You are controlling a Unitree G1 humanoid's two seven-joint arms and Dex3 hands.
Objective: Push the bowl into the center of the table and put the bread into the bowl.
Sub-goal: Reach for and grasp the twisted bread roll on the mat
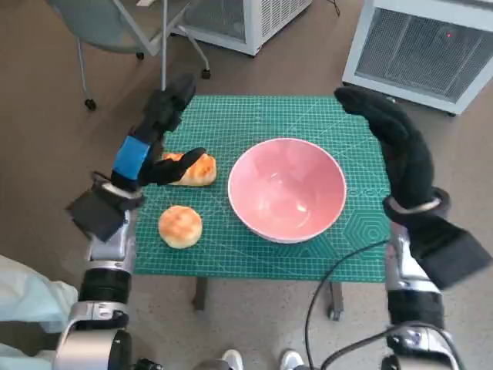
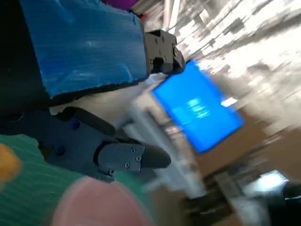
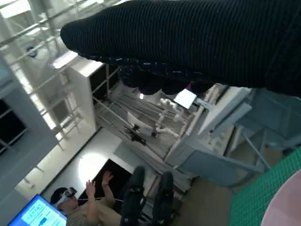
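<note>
- Already near the middle of the green-matted tabletop [image 1: 231,254], the pink bowl [image 1: 286,190] sits between the robot's two hands; the push looks largely done, judging by the head view.
- Still outside the bowl are two pieces of bread: an elongated roll [image 1: 192,169] lying well below the left hand's fingers, and a round bun [image 1: 180,226] just beside the roll, on the robot's side of it.
- Over the roll, the left hand [image 1: 163,131] has one dark finger crossing the crust in the head view while the rest reach past it, apart; it is well above the bread, neither touching nor gripping it.
- Beyond the bowl's far rim, the gloved right hand [image 1: 393,139] hangs clear of it, fingers loosely curved and holding nothing.
- What remains, by this reckoning, is the second half: gripping the bread and moving it into the bowl.
</note>
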